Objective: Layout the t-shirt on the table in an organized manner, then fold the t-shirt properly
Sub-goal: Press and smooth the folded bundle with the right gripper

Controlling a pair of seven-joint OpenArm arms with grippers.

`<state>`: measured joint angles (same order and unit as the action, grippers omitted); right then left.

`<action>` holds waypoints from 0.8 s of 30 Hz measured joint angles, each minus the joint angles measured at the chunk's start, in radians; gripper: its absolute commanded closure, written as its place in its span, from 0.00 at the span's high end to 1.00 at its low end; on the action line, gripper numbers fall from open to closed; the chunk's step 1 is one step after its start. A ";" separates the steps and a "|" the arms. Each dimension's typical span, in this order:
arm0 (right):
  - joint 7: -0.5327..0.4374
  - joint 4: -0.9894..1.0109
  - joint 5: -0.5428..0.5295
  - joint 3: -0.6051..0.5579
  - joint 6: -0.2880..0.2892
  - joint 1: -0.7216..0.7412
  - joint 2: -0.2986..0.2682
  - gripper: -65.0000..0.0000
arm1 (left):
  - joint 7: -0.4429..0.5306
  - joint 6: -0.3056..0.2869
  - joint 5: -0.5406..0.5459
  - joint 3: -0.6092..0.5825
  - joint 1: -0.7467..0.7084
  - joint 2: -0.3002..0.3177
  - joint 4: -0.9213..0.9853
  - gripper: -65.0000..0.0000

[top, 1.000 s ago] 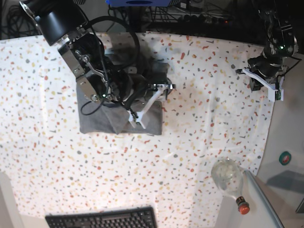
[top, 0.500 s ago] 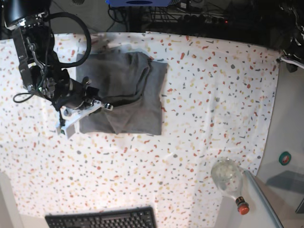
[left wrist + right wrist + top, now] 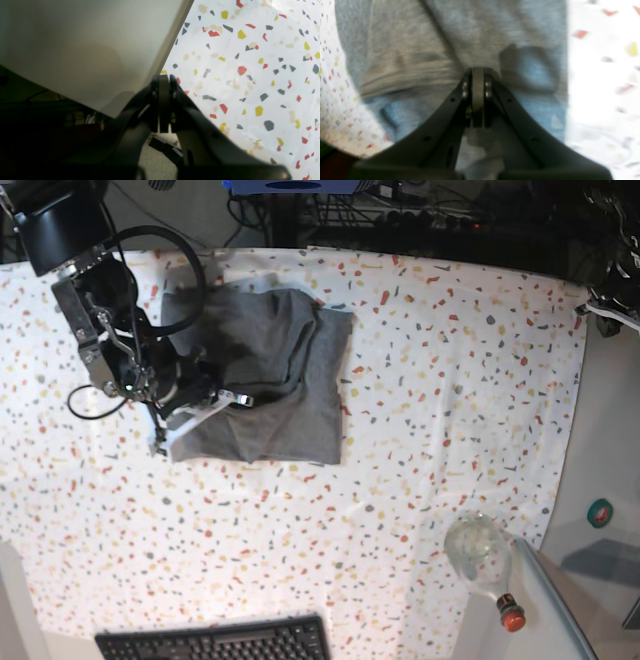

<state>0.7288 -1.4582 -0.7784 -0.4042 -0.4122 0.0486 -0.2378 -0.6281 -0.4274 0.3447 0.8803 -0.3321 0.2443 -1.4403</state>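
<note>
Grey t-shirt point(image 3: 265, 380): folded square, unmoved on surface point(image 3: 420, 430).
Right hand point(image 3: 190, 412): pinched empty, returned over its left edge.
Left hand point(image 3: 163, 82): closed, withdrawn far right.

speckled table point(image 3: 430, 380), grey t-shirt point(image 3: 290, 395), keyboard point(image 3: 215, 640)

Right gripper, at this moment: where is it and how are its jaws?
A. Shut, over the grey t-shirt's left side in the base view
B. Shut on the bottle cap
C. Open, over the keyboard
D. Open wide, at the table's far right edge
A. The right gripper shows its jaws pressed together above the t-shirt, with no cloth visibly pinched.
</note>
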 measured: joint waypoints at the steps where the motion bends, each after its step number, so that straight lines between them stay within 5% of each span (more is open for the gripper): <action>1: 0.000 0.003 0.000 -0.005 0.000 0.011 0.019 0.00 | 0.000 0.000 0.000 0.000 0.000 0.000 0.000 0.00; 9: -0.008 0.152 0.001 -0.048 0.001 0.178 0.176 0.00 | 0.003 0.002 0.002 -0.031 0.002 0.003 0.000 0.00; 13: -0.045 0.166 -0.013 -0.071 0.095 0.237 0.221 0.00 | 0.000 0.000 0.004 -0.114 0.003 0.000 0.000 0.00; 19: 0.061 -0.056 0.026 -0.060 -0.010 0.124 0.045 0.00 | 0.004 0.004 0.002 -0.233 0.000 -0.009 -0.005 0.00; 24: 0.173 -0.319 -0.009 -0.078 0.010 0.001 -0.035 0.00 | -0.001 -0.003 0.006 -0.365 -0.002 -0.071 -0.101 0.00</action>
<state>0.9020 -1.7767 -0.7876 -0.4824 -0.4023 0.0498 -0.2729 -0.6292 -0.4309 0.3508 0.5148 -0.3336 0.1734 -1.5414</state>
